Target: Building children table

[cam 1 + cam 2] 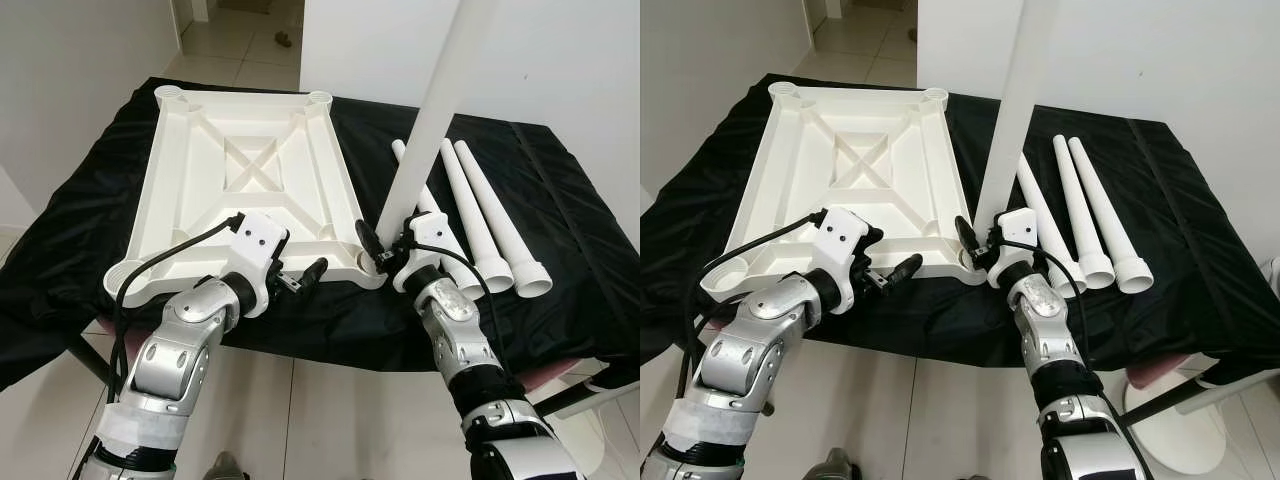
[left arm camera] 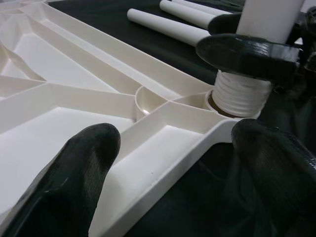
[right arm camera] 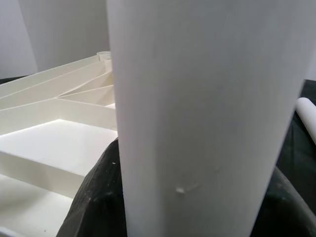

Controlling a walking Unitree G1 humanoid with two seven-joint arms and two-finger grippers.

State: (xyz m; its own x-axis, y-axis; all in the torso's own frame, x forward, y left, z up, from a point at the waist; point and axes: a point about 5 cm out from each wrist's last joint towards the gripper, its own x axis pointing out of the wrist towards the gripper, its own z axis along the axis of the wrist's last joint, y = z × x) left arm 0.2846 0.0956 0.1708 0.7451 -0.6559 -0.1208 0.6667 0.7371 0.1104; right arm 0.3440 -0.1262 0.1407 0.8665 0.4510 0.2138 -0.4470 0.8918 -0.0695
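The upturned tabletop (image 1: 245, 170) lies on the black worktop (image 1: 560, 250). The right claw (image 1: 380, 255) pinches an upright leg (image 1: 430, 110) at its near corner; the left claw (image 1: 300, 280), spread, straddles its near edge. Three legs (image 1: 480, 215) lie beside it.

Home interior: tiled floor (image 1: 250, 40), white walls (image 1: 70, 60), doorway.

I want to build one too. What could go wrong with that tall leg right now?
The leg leans a bit as the right gripper holds it in the tabletop's corner hole, so its threads might go in crooked. The left gripper is open at the near edge, so the tabletop might slide on the black cloth.
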